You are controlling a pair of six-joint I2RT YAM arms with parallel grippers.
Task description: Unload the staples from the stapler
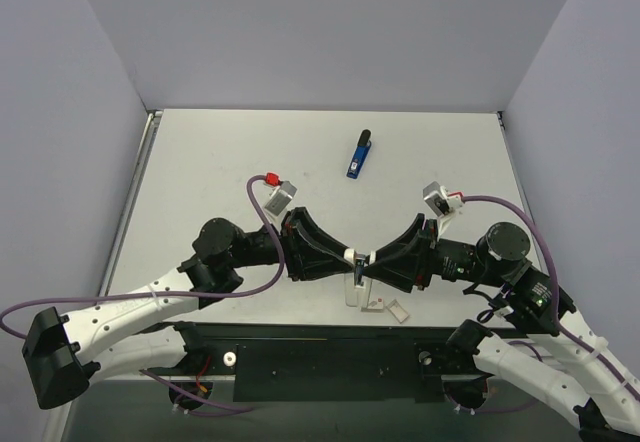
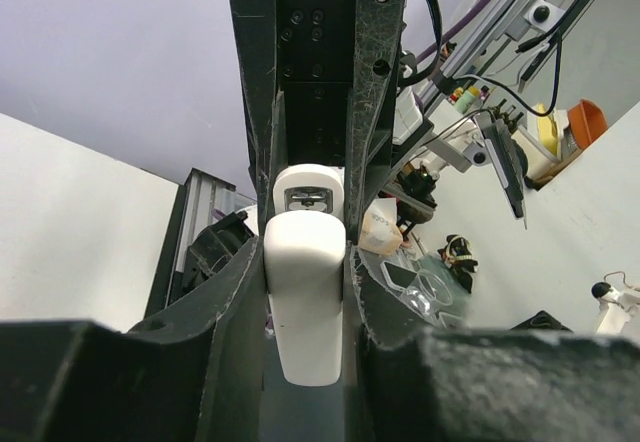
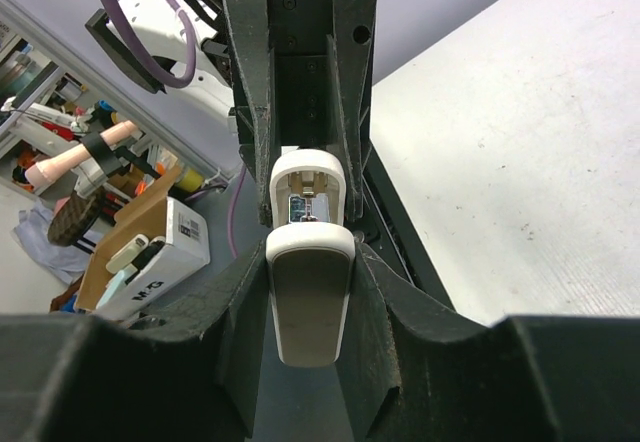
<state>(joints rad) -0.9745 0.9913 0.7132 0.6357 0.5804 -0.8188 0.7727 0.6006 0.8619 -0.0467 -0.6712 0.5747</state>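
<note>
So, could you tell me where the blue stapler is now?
In the top view the blue stapler lies on the table's far half, just right of centre, beyond the white stapler near the front edge.

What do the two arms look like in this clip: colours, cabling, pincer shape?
Both arms have white lower links, black joints and wrists, and a purple cable looping along each. The left pincer and right pincer are black flared wedges. A small grey camera box with a red plug sits on each wrist.

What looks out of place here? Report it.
The white stapler, gripped between left gripper and right gripper, hangs open; two pale bits, likely parts of a staple box, lie loose on the table nearby.
</note>
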